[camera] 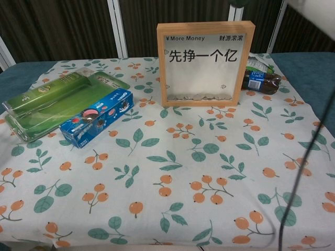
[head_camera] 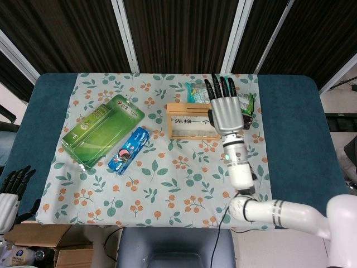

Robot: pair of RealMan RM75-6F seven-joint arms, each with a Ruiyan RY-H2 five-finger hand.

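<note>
While right hand [head_camera: 226,111] hovers spread and empty by wooden frame [head_camera: 191,120] near table's far edge, frame just left of palm, long axis left-right; left hand [head_camera: 10,190] well apart.

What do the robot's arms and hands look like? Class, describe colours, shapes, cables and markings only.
The right hand has a silver-grey palm and black fingers, on a white cylindrical arm with dark bands, a green light and a black cable. The left hand looks alike: pale palm, black fingers.
</note>
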